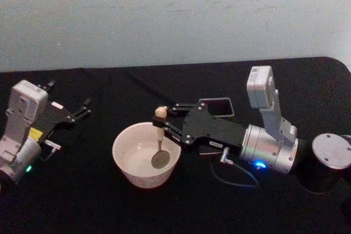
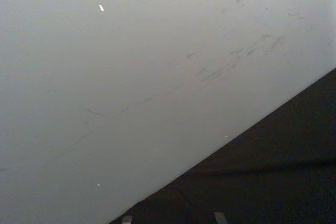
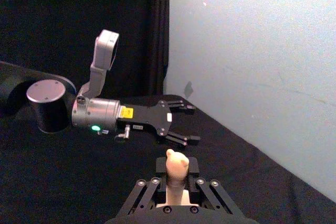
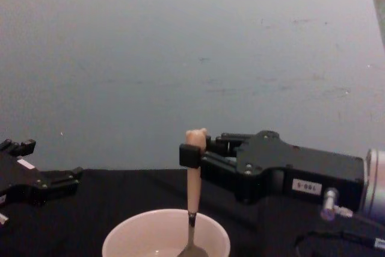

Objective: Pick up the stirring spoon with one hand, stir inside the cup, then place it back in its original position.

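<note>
Where the right black end effector [image 1: 163,121] crosses it, one dark grey square-mouthed holder tube [image 1: 218,104] is half hidden. Its fingers pinch one cream bear-headed stirring spoon [image 1: 158,134] upright, metal bowl down inside one wide cream-white round cup [image 1: 134,175], mid-bench [image 1: 77,201]. Left black end effector [image 1: 68,98]: fingers spread, holding nothing, near the bench's left edge.

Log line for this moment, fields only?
phase: stir | right gripper: shut on stirring spoon, bowl end inside cup | left gripper: open, parked at left
</note>
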Motion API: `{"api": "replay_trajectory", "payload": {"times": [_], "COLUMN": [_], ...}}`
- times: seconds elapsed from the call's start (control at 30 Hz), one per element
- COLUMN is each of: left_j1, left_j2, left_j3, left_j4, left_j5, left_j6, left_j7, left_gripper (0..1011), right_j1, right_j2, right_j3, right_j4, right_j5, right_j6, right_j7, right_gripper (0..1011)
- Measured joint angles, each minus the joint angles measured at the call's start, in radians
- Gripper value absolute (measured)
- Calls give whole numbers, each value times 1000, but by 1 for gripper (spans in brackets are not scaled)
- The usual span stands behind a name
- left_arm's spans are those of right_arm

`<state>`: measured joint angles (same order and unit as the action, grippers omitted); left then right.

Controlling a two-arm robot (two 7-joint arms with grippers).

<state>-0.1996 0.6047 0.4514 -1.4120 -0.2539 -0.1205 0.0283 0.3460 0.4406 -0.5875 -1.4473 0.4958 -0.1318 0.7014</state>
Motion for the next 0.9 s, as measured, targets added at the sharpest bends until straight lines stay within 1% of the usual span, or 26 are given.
{"api": "replay_trajectory", "payload": {"times": [0.3,0.9], "left_j1": [0,0], "left_j2": [0,0], "left_j3": [0,0], "left_j4": [0,0], "left_j5": [0,0], "left_j6": [0,0], "left_j7": [0,0], "left_gripper": [1001,1001], "right_j1": [16,43], "right_j2": [-17,-55], "right_j3": [-13,-36], "right_j4": [38,70], "right_j5": [-15,-14], "right_j6": [7,15], "right_j7": [1,17], "right_gripper": [215,215]}}
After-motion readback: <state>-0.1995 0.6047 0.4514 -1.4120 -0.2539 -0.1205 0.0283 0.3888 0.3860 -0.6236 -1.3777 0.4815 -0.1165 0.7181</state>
